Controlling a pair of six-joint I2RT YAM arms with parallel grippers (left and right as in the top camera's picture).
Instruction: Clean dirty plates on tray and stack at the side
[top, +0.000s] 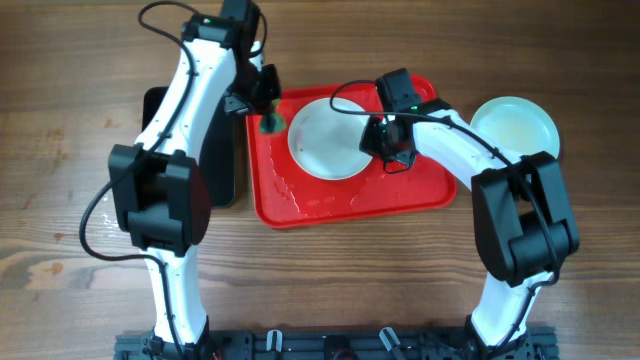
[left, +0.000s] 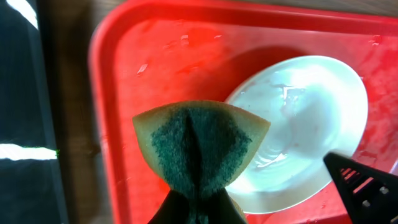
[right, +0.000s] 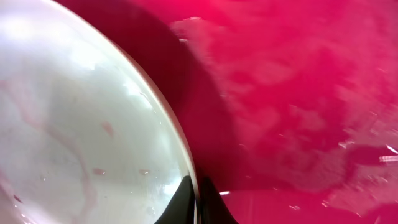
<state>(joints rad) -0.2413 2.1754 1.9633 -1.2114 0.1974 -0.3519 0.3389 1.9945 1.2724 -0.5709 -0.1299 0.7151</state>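
- Tray (top: 350, 200): red, at the centre of the overhead view, lying flat on the table (top: 60, 120). You will see wet patches and droplets on its floor, thickest towards its lower edge.
- White plate (top: 325, 140): sits inside the tray, in its upper middle part. In the right wrist view it fills the left half of the frame and carries faint pinkish smears and small water beads.
- Pale plate (top: 515, 125): off the tray, on the table at the upper right of the overhead view, just beside the tray's right edge. Your right arm partly covers its lower left rim.
- Left gripper (left: 198, 210): clamped on the sponge (left: 199, 149), which is pinched into a fold, its green face upward with a yellow border. In the overhead view you find it over the tray's upper left corner, just left of the white plate. The sponge does not touch the tray.
- Right gripper (right: 198, 205): closed on the white plate's right rim, one finger on each side of the edge at the bottom of the right wrist view.
- Black tray (left: 18, 81): left of the red tray, largely hidden under your left arm in the overhead view.
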